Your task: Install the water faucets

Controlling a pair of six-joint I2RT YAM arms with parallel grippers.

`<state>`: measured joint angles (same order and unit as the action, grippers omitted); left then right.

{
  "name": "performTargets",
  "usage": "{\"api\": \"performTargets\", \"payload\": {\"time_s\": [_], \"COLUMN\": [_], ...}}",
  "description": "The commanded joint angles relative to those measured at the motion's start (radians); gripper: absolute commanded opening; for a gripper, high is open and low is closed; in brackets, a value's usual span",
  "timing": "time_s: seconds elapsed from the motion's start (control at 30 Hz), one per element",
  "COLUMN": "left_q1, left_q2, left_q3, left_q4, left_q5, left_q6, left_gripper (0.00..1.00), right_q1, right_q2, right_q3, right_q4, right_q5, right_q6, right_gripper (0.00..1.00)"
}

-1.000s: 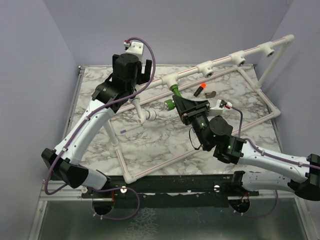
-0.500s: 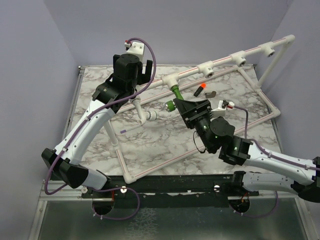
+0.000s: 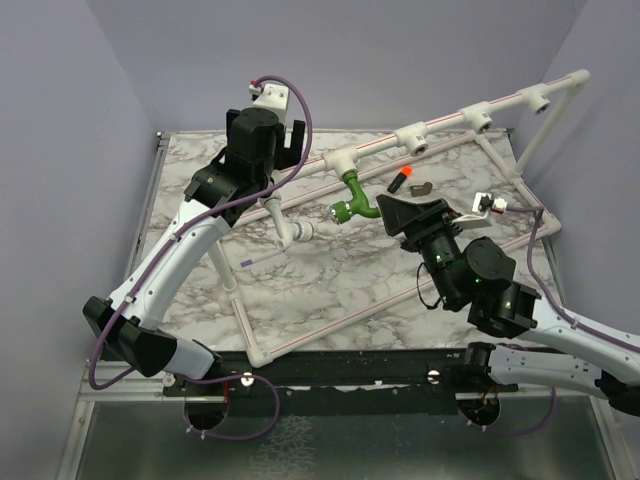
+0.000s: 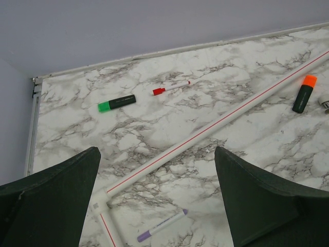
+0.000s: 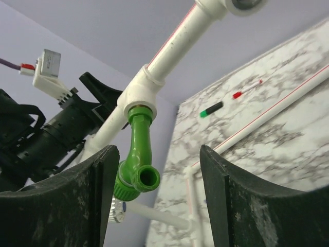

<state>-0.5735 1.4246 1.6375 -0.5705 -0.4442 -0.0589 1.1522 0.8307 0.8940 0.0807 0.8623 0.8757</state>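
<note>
The green faucet (image 3: 352, 198) hangs by its upper end from a white tee (image 3: 340, 160) on the pipe frame; how deep it sits in the socket cannot be told. The right gripper (image 3: 388, 212) stands just beside it, spread and empty; in the right wrist view the knob shows plainly between the jaws. The left gripper (image 4: 154, 154) is spread wide above the marble table (image 4: 154, 118), holding nothing.
</note>
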Motion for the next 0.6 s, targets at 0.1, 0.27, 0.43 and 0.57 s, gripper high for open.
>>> {"api": "performTargets", "payload": {"time_s": [0.1, 0.27, 0.43, 0.57], "left_q1": [-0.020, -0.022, -0.023, -0.023], "left_q2": [-0.009, -0.013, -0.013, -0.016], "left_q3": [-0.004, -0.007, -0.006, -0.008], "left_q4": [-0.033, -0.032, -0.032, -0.032], "left_q5": [0.018, 0.015, 0.015, 0.015], "left_q6": [0.010, 0.011, 0.012, 0.014], "left_gripper": [0.94, 0.93, 0.94, 0.93], "right_q1": [0.006, 0.006, 0.006, 0.006], "right_q2": [0.004, -0.004, -0.010, 0.027], "right_q3": [0.093, 0.148, 0.235, 0.349], "right_q4": [-0.021, -0.076, -0.244, -0.466], "right_q5": [-0.026, -0.159, -0.379, -0.544], "right_q6": [-0.623, -0.949, -1.204, -1.373], "right_gripper": [0.68, 0.71, 0.73, 0.74]}}
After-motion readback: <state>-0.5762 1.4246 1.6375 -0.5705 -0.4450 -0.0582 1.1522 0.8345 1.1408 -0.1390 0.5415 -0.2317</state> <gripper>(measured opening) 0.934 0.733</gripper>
